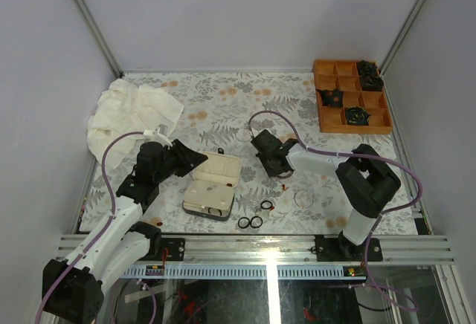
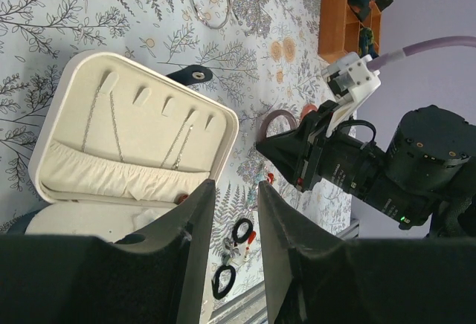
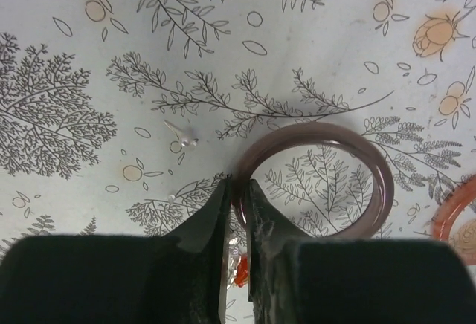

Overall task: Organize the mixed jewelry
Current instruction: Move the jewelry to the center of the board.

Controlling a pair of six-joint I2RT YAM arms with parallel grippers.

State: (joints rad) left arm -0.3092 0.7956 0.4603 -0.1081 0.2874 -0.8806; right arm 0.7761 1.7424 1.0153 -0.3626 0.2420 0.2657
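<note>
The table [image 1: 223, 101] is covered with a pale sheet printed with grey leaves, branches and small orange flowers. Three plain walls close it in: the back wall [image 1: 245, 12], the left wall [image 1: 44, 56] and the right wall [image 1: 446, 79], all pale grey with a light violet tone. Thin metal posts [image 1: 89, 21] stand slanted in the two far corners. An aluminium rail [image 1: 223, 246] runs along the near edge. The light is soft and even, and shadows are weak
</note>
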